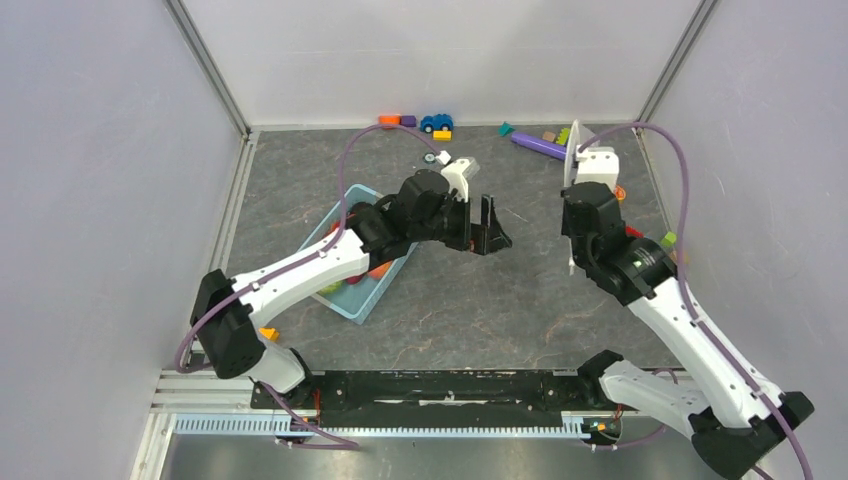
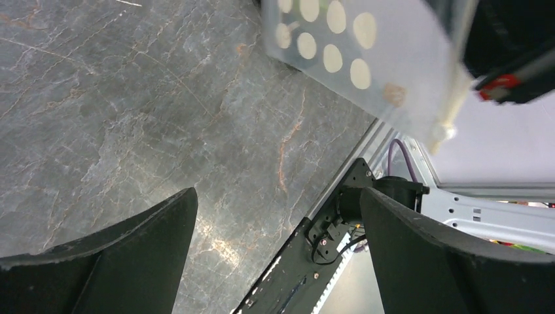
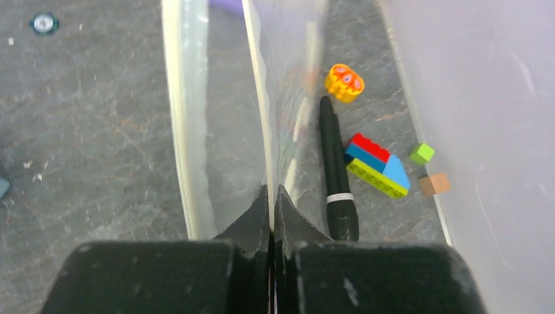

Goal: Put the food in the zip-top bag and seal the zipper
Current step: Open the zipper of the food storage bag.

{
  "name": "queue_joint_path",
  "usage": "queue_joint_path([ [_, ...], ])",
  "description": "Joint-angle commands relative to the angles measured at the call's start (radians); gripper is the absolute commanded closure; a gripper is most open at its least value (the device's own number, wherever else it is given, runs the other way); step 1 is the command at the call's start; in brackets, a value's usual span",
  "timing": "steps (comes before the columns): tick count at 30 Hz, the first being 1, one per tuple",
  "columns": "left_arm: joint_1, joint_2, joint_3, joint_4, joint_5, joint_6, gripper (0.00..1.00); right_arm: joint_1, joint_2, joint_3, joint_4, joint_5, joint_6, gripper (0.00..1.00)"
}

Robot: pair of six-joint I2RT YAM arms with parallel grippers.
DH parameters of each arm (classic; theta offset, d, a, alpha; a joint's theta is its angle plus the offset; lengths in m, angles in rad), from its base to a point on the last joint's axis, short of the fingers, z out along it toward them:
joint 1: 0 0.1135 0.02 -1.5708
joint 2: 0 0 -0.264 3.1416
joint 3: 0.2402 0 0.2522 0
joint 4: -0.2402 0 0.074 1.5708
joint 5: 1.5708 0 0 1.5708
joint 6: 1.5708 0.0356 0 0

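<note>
The zip-top bag [image 1: 573,150], clear with white dots, stands on edge at the right of the table. My right gripper [image 3: 271,196] is shut on one of its edges, and the plastic rises between the jaws. The dotted bag [image 2: 340,39] also shows in the left wrist view, with a pale zipper strip [image 2: 458,72] along one edge ending in a whitish knob. My left gripper [image 1: 490,235] is open and empty above the mid table, left of the bag and apart from it. The food [image 1: 379,270] lies in the light blue basket [image 1: 352,200], mostly hidden under my left arm.
A black marker [image 3: 337,176], an orange toy piece [image 3: 345,82], stacked building blocks [image 3: 376,163] and small cubes [image 3: 422,154] lie by the right wall. A toy car [image 1: 436,122], blocks [image 1: 395,120] and a purple cylinder [image 1: 538,146] lie along the back wall.
</note>
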Motion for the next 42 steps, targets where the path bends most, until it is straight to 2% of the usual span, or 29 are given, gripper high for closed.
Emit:
queue_joint_path([
  [1,0.002,-0.087,-0.040,0.040,-0.059,0.032,0.00,0.000,0.080,-0.095,0.073,-0.225,-0.039,1.00],
  [4,0.004,-0.100,-0.054,0.003,-0.141,0.019,0.00,-0.001,0.131,-0.184,0.245,-0.488,-0.027,1.00],
  [6,0.007,-0.097,-0.064,-0.008,-0.179,0.000,0.00,0.000,0.186,-0.212,0.316,-0.612,-0.006,1.00],
  [8,0.010,-0.086,-0.064,-0.035,-0.229,-0.033,0.00,0.001,0.232,-0.222,0.364,-0.670,0.010,1.00],
  [16,0.015,-0.018,-0.057,-0.067,-0.361,-0.129,0.00,0.003,0.197,-0.301,0.488,-0.701,0.073,1.00],
  [24,0.030,0.092,0.017,-0.060,-0.359,-0.206,0.00,0.002,0.148,-0.374,0.568,-0.716,0.131,1.00],
  [32,0.039,0.153,0.025,-0.025,-0.307,-0.246,0.03,0.018,0.136,-0.398,0.605,-0.694,0.142,1.00],
  [36,0.040,0.183,0.032,-0.019,-0.292,-0.253,0.18,0.024,0.115,-0.415,0.651,-0.687,0.157,1.00],
  [42,0.040,0.235,0.042,-0.006,-0.282,-0.269,0.55,0.026,0.078,-0.434,0.678,-0.641,0.180,1.00],
])
